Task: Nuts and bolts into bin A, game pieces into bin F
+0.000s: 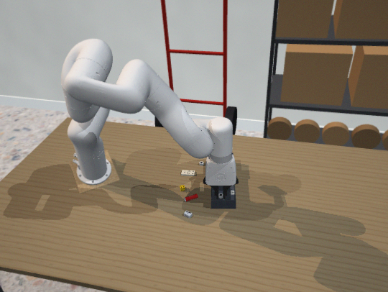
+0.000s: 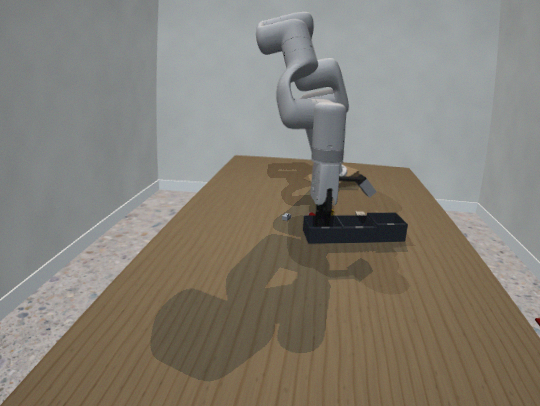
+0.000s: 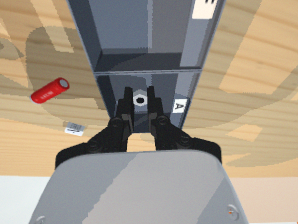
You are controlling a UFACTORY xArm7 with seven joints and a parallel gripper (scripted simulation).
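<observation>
My gripper (image 3: 140, 96) is shut on a grey hex nut (image 3: 139, 100) and holds it low over the end compartment of the dark bin row, the one marked A (image 3: 180, 105). In the top view the nut (image 1: 220, 195) shows between the fingers above that near compartment (image 1: 223, 201). In the exterior view the gripper (image 2: 323, 212) hangs over the left end of the bin row (image 2: 355, 229). On the table lie a small silver cylinder (image 1: 187, 214), a small nut (image 1: 201, 163), a yellow die (image 1: 182, 188) and a white domino (image 1: 188, 172).
A red cylinder (image 1: 191, 197) lies left of the bin, and shows in the wrist view (image 3: 50, 90) with the small silver cylinder below it. A red hand truck and a shelf with boxes stand behind the table.
</observation>
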